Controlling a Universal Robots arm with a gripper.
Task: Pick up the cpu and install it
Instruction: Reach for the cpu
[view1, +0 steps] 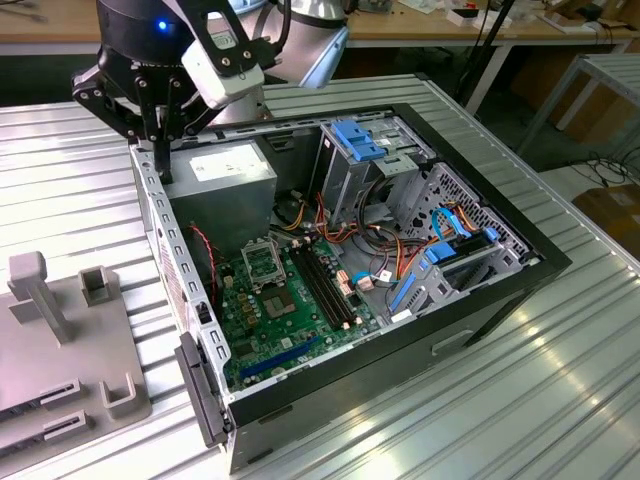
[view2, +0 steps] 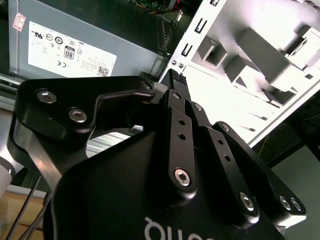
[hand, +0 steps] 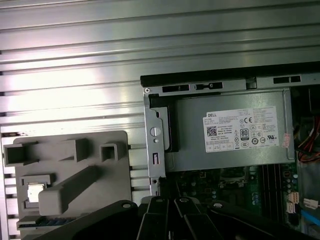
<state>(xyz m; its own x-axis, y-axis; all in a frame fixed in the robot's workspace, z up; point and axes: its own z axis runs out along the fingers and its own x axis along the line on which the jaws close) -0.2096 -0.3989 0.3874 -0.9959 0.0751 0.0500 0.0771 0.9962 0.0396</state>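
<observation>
The cpu (hand: 34, 192) is a small silvery square lying in a pocket of the grey fixture (hand: 70, 170) on the table, beside the open computer case. My gripper (view1: 161, 172) hangs over the case's side wall next to the grey power supply (view1: 232, 170), with its fingers pressed together and nothing between them. In the second wrist view the fingertips (view2: 173, 79) point at the wall's edge. Deeper in the case, the dark framed socket (view1: 262, 260) sits on the green motherboard (view1: 270, 320).
The case (view1: 480, 300) holds blue drive brackets (view1: 358, 140), cable bundles and long black memory slots (view1: 325, 290). The fixture (view1: 60, 350) has upright posts at the exterior view's left. Ribbed metal table (view1: 560, 400) surrounds everything.
</observation>
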